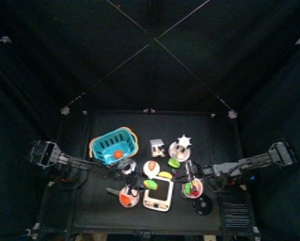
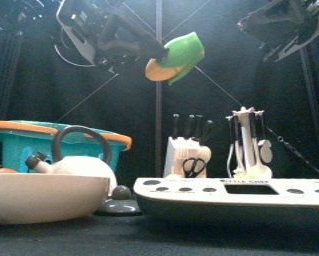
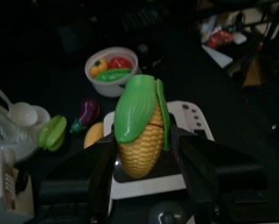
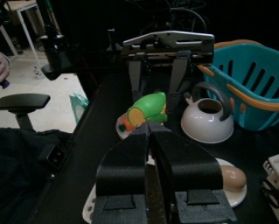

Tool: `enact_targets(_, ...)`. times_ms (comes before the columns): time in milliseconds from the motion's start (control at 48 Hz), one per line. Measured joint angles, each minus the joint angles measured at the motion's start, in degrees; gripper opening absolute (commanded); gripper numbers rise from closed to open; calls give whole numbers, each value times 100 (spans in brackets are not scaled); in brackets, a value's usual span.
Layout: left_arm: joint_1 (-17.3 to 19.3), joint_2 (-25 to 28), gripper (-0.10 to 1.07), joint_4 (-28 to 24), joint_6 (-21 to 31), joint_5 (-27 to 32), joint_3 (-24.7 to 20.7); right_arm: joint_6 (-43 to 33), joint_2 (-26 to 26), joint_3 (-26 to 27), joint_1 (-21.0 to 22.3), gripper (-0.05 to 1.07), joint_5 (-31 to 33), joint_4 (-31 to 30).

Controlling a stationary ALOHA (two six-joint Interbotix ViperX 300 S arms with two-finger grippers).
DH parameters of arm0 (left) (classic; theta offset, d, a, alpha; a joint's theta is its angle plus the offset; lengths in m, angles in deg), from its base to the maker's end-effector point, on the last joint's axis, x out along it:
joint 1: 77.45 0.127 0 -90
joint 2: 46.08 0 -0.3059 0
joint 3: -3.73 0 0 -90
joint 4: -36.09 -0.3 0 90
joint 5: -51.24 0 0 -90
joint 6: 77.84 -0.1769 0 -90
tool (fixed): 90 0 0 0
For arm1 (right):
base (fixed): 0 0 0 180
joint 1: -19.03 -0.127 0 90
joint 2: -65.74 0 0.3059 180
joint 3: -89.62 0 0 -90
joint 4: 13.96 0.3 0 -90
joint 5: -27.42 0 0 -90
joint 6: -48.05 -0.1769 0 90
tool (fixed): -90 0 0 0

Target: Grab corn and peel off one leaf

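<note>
The corn, a small yellow cob wrapped in bright green leaves, stands between the jaws of my left gripper, which is shut on its lower body. The front view shows the corn held high above the table, tilted, with the left arm behind it. My right gripper faces the cob's leafy tip head on. Its jaws are shut and stop just short of the tip, with nothing seen between them.
Below stand a blue basket, a white kettle, a white bowl, a white tray and two utensil stands. A small bowl with red and green items, an eggplant and a loose green piece lie on the table.
</note>
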Motion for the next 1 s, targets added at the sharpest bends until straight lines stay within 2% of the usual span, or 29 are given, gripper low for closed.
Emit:
enact_targets(125, 9, 53, 70, 44, -9, -457, 9, 0, 281, 88, -9, 53, -290, 53)
enact_targets(208, 26, 176, 70, 149, -9, -554, -9, 0, 501, 220, -18, 58, -475, 88)
enact_targets(479, 167, 677, 70, 360, -9, -448, -369, -9, 1028, 694, -18, 58, -343, 114)
enact_targets(646, 290, 721, 70, 483, -9, -26, -571, -9, 1160, 844, -18, 59, 79, 396)
enact_targets(854, 378, 738, 70, 589, -9, 949, -976, -9, 1160, 1037, 53, 60, 721, 1178)
enact_targets(1000, 413, 826, 70, 606, 0, 1433, -1239, -9, 1169, 1055, 167, 62, 940, 1354)
